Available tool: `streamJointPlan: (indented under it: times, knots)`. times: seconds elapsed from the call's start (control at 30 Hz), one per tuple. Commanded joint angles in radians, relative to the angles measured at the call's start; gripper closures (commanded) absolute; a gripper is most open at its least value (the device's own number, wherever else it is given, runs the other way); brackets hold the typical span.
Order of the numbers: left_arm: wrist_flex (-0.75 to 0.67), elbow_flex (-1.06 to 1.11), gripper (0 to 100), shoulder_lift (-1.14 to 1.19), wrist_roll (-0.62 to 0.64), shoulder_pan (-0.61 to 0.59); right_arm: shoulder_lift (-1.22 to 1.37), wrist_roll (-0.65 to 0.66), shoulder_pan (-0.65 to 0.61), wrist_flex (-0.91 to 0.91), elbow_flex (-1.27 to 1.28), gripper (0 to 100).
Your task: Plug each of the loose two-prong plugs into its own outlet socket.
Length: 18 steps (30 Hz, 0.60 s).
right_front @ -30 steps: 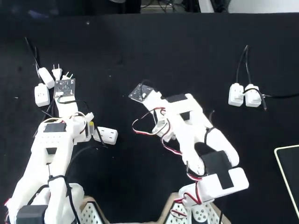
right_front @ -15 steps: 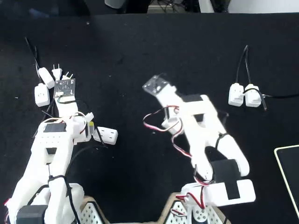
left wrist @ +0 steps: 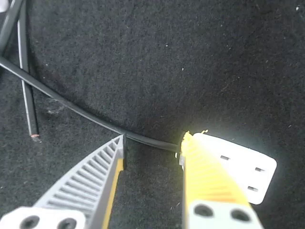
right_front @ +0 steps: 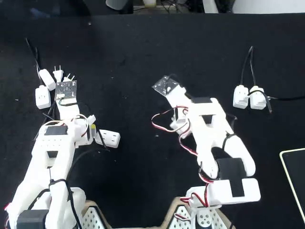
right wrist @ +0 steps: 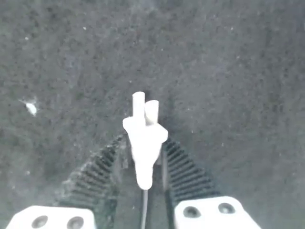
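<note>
over at the far left corner of the bench (right_front: 143, 38) there's a little cluster: a white outlet block (right_front: 43, 98) and a couple of loose plugs (right_front: 58, 72) with their bare prongs showing. a second socket (right_front: 108, 138) lies closer to the front edge, just beside the left arm (right_front: 52, 148). from the left wrist, the left end effector (left wrist: 153, 142) is partly open. a black cable (left wrist: 71, 107) runs across the gap between its tips and into a slotted outlet (left wrist: 233, 164), which sits right against the yellow finger (left wrist: 209, 186) with its slots facing up. can't tell which socket in the high view that one is. the right end effector (right wrist: 143, 140) is pinching a white two-prong plug (right wrist: 143, 126) by its body, prongs pointing out past the fingertips, above bare black cloth around the middle of the bench. near the right edge two more white pieces (right_front: 248, 97) sit touching each other, black cords (right_front: 248, 62) looping off them.
</note>
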Motion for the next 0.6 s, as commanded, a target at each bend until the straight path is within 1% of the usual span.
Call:
streamJointPlan:
  times: [0.0,0.2,0.3,0.53,0.57]
  knots:
    - [-0.003,-0.012,80,-0.02,-0.006,-0.007,-0.091,0.005,0.009,0.072,-0.004,98.6]
    - [-0.003,-0.012,80,-0.02,-0.006,-0.007,-0.3,0.005,0.008,0.216,-0.01,98.8]
    - [-0.003,-0.012,80,-0.02,-0.006,-0.007,-0.438,0.005,-0.028,0.262,0.012,98.8]
    - [-0.003,-0.005,80,-0.02,-0.005,-0.007,-0.676,0.003,-0.213,0.127,0.15,98.8]
    - [-0.002,-0.005,80,-0.02,-0.003,-0.007,-0.697,-0.017,-0.247,0.114,0.166,98.8]
